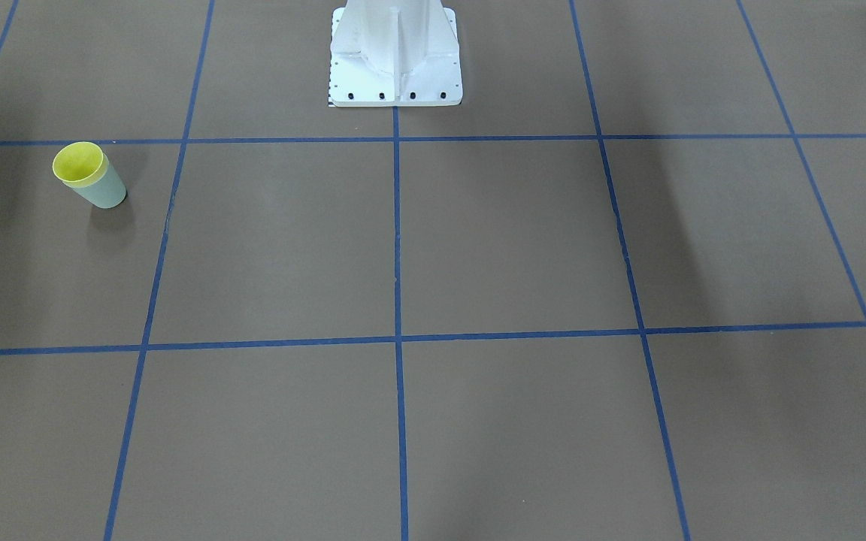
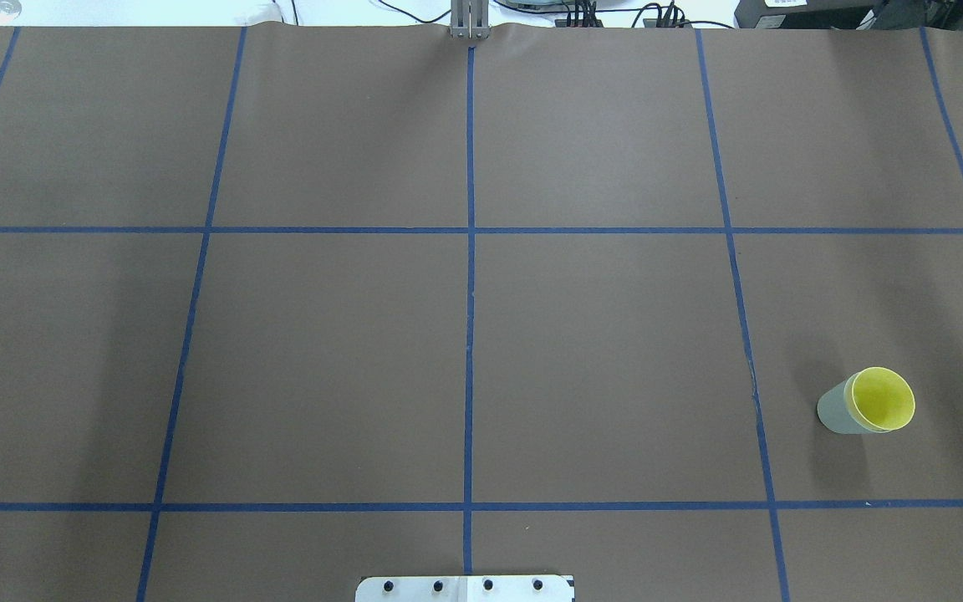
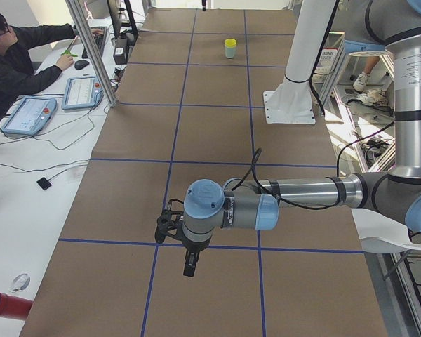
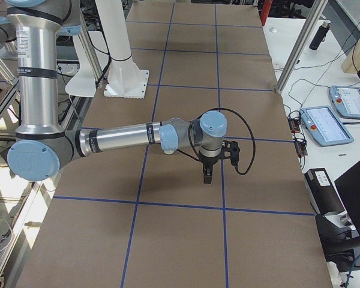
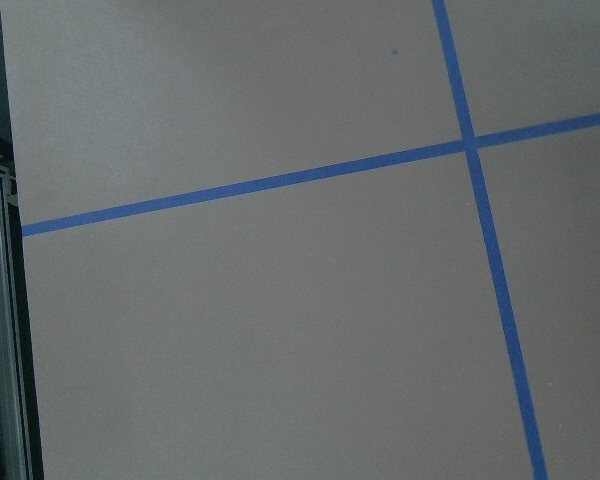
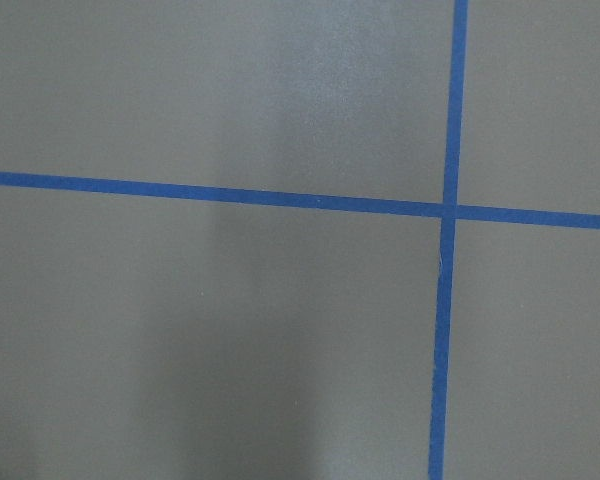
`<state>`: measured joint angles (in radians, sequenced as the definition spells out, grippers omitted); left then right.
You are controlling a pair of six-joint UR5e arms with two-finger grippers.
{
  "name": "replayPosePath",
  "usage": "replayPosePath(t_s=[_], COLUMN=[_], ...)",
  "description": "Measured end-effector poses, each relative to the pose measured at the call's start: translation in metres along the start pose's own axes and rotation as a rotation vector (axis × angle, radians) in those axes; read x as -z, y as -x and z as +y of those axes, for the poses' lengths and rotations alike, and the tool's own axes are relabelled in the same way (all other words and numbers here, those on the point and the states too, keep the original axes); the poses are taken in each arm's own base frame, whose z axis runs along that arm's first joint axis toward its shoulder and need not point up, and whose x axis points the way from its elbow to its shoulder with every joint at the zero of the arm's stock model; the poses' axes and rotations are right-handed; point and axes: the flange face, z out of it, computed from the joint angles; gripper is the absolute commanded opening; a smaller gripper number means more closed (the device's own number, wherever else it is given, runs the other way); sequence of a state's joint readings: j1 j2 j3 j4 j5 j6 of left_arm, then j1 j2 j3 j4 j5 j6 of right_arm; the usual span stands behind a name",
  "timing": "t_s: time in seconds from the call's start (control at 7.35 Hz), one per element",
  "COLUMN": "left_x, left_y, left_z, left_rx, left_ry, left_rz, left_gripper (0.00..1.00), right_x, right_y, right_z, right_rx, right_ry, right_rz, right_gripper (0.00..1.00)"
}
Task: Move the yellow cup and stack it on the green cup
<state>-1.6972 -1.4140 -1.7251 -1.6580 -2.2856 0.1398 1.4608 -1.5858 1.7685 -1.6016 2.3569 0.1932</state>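
Observation:
The yellow cup sits nested inside the green cup, only its rim and inside showing. The pair stands upright on the table on the robot's right side, near the base. It also shows in the overhead view, yellow cup in green cup, and far off in the exterior left view. My left gripper and right gripper hang fingers down above the table, far from the cups. They show only in the side views, so I cannot tell whether they are open or shut.
The brown table is marked with a blue tape grid. The white robot pedestal stands at the table's robot-side edge. An operator sits at a side desk with tablets. The wrist views show only tabletop and tape, plus the table's edge and a metal frame in the left one.

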Motion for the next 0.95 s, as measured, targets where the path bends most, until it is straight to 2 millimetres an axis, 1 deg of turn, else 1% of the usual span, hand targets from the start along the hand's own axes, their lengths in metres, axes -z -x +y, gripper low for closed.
replayPosePath(t_s=[0.14,0.27,0.54,0.82,0.95], left_x=[0.011,0.016,0.016,0.01,0.007], left_y=[-0.017,-0.024,-0.027,-0.034,-0.039], left_z=[-0.003,-0.002,0.002,0.001,-0.001], left_rx=[0.021,0.032,0.04,0.05,0.068], left_ry=[0.016,0.027,0.038,0.05,0.055], left_rz=[0.003,0.006,0.008,0.01,0.011], left_gripper=[1.0,1.0,1.0,1.0,1.0], right_x=[0.004,0.003,-0.004,-0.012,-0.014], right_y=[-0.003,-0.009,-0.031,-0.052,-0.058], right_z=[-0.002,0.0,0.002,0.005,0.008], right_rx=[0.003,0.003,0.016,0.031,0.035], right_ry=[0.015,0.028,0.048,0.063,0.066], right_rz=[-0.005,-0.008,-0.014,-0.044,-0.053], right_gripper=[1.0,1.0,1.0,1.0,1.0])
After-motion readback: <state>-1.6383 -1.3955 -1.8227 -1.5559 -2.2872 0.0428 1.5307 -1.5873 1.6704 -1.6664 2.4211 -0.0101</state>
